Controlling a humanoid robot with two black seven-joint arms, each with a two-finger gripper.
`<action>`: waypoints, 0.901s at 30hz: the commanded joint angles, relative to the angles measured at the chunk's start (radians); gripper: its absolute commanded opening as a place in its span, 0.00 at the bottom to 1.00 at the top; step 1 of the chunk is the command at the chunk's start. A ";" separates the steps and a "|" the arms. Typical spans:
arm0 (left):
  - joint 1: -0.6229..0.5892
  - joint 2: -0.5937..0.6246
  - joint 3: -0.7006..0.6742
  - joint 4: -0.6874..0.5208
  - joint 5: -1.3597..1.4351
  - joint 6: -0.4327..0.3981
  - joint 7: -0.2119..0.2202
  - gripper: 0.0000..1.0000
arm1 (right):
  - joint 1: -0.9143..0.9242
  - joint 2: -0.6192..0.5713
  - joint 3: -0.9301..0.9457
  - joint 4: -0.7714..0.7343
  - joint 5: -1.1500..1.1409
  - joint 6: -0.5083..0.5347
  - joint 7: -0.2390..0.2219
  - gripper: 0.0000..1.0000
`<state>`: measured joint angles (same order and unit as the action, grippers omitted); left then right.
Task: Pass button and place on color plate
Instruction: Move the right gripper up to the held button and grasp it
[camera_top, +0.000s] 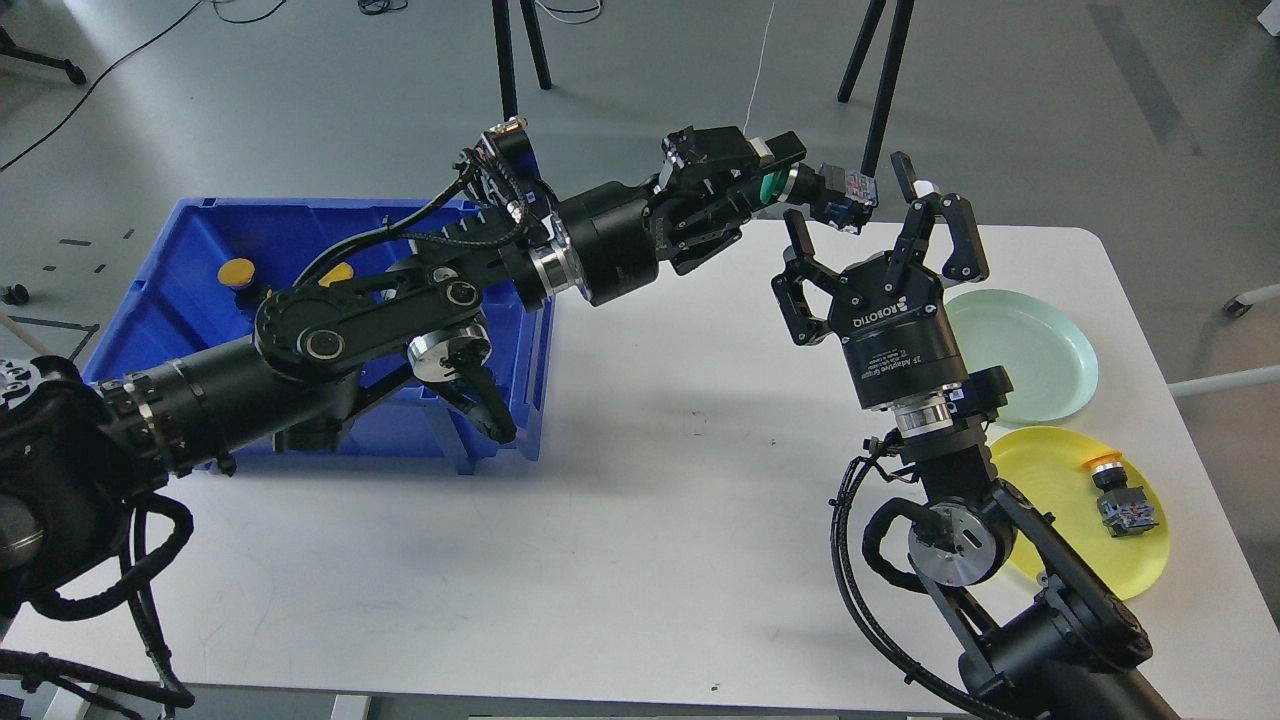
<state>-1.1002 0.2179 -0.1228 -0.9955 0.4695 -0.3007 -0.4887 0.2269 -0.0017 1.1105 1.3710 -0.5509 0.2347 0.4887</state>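
Note:
My left gripper (770, 180) is shut on a green-capped button (815, 188), held out over the table's far edge, its block end pointing right. My right gripper (862, 228) is open and points up, just below and to the right of that button, fingers on either side of its block end without touching. A pale green plate (1030, 350) lies at the right. A yellow plate (1060, 480) sits in front of it with an orange-capped button (1118, 495) on it.
A blue bin (250, 250) stands at the left with yellow-capped buttons (237, 271) inside, partly hidden by my left arm. The white table (620, 500) spans the view. Tripod legs (880, 90) stand behind the table.

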 joint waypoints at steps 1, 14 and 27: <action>-0.001 0.000 0.000 0.000 0.000 -0.002 0.000 0.14 | 0.000 0.002 -0.020 0.000 -0.001 0.002 0.000 0.88; 0.002 0.000 0.000 0.000 0.001 0.000 0.000 0.14 | 0.008 0.002 -0.035 0.003 -0.014 -0.005 0.000 0.32; 0.006 0.000 0.000 -0.002 0.003 0.005 0.000 0.15 | 0.011 0.002 -0.035 0.010 -0.015 -0.008 0.000 0.00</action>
<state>-1.0954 0.2177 -0.1241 -0.9976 0.4715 -0.2968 -0.4907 0.2381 0.0001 1.0741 1.3788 -0.5662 0.2290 0.4875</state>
